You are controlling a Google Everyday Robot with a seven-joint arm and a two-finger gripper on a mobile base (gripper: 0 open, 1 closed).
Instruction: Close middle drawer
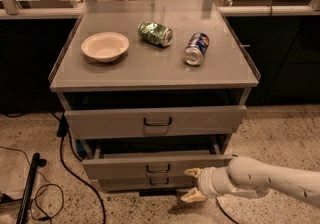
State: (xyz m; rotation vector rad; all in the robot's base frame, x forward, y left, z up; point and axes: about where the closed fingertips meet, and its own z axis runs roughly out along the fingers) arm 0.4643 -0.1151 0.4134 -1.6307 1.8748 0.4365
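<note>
Hand (192,185) low, right of the handle (158,168) on the middle drawer (115,167), fingers spread wide, holding nothing; upper fingertip (190,172) at the front panel, contact unclear. Middle drawer still partly open, its front well proud of the narrow drawer (125,184) beneath. Above the middle drawer, the wide top drawer (110,122) juts out; higher, tabletop (150,70) with bowl (105,46), green can (155,33), blue can (196,48).

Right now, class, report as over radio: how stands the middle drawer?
Middle drawer still partly open, wide gap showing. Gripper open, low at its front, right of the handle. Nothing seen blocking it.
</note>
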